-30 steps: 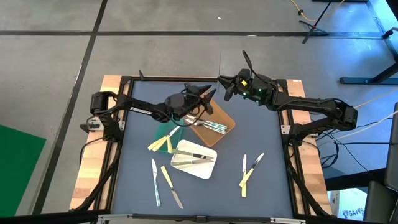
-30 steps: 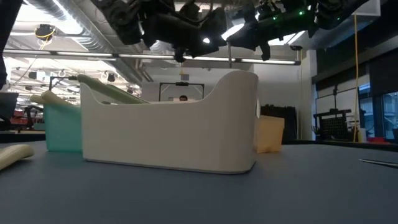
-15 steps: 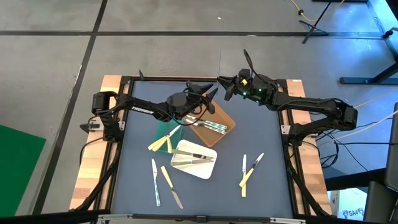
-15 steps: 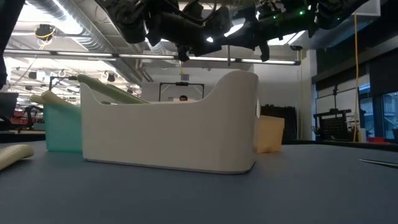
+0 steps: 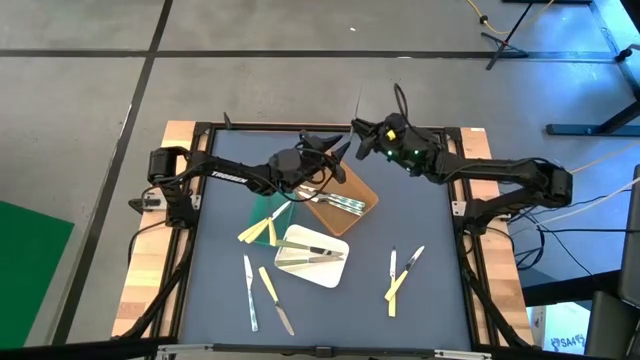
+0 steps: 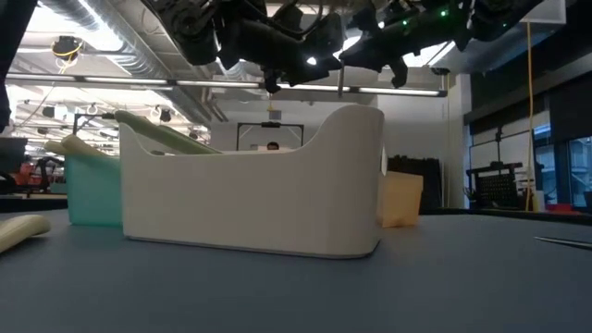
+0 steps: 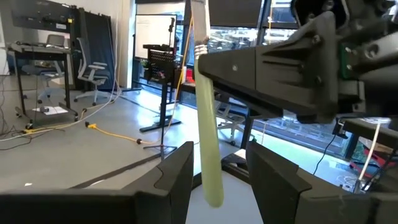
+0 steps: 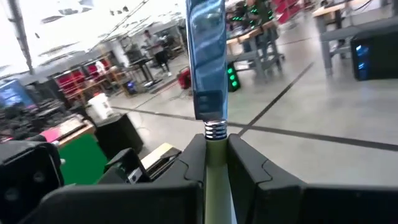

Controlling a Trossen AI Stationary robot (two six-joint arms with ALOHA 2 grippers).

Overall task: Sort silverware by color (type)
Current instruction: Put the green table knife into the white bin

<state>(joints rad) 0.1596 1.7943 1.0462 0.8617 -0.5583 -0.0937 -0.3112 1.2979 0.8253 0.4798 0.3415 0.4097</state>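
Silverware handoff: pale-green-handled knife is clamped upright in right gripper, which has tilted toward left gripper; its handle now sits between the left's spread fingers above brown tray. Transfer looks imminent.

Dark blue-grey table with pale wood borders down both sides. Three deep trays clustered mid-table: brown tray farthest back, green tray just beside it, white tray in front, nearly touching both. Loose silverware directly on the surface: two yellow-handled pieces at the green tray's edge, two pieces front left, two more front right, well apart from the trays.
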